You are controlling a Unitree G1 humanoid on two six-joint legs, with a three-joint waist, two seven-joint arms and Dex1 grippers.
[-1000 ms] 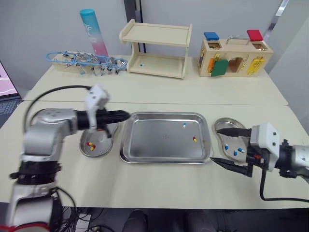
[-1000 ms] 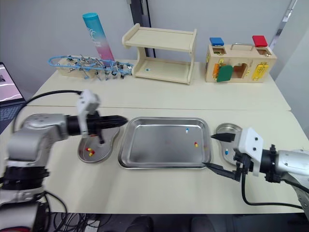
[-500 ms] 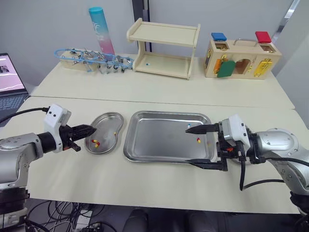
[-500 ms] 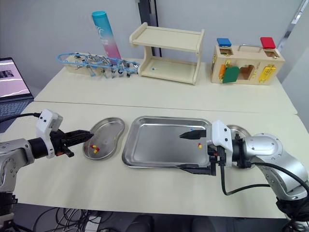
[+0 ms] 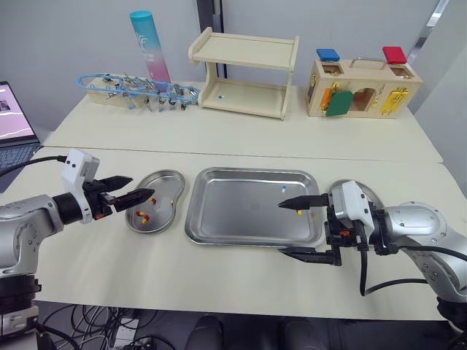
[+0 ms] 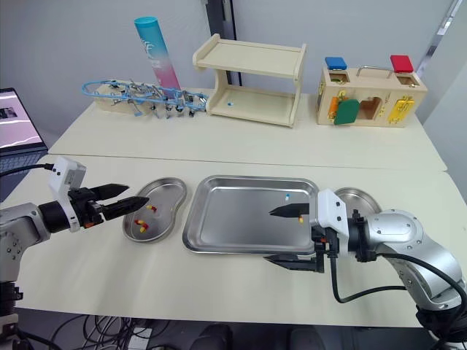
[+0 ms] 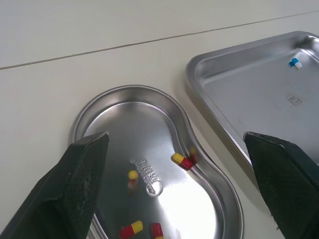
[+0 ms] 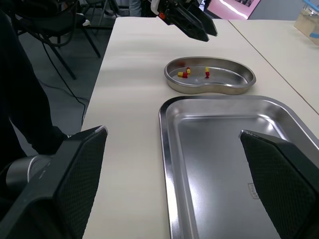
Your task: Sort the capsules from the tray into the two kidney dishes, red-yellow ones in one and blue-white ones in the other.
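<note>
Shiny steel tray (image 7: pixel 249 99) w/ blue-white capsule (image 7: pixel 295 62) (tiny, two-tone)

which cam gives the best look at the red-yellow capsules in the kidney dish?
Left wrist view: it looks into the kidney dish from close up, so each of the red-yellow capsules is distinct. Both eye views show them as small specks; the right wrist view shows them far off.

tray (image 5: pixel 233 215): steel, flat, mid tabletop near front edge | in it: blue-white capsule (image 5: pixel 284 189) by far right corner, red-yellow capsule (image 5: pixel 298 212) at right rim | left kidney dish (image 5: pixel 166 186): four red-yellow capsules (image 7: pixel 183 161) | right kidney dish (image 6: pixel 359 195): beside tray, partly hidden
</note>
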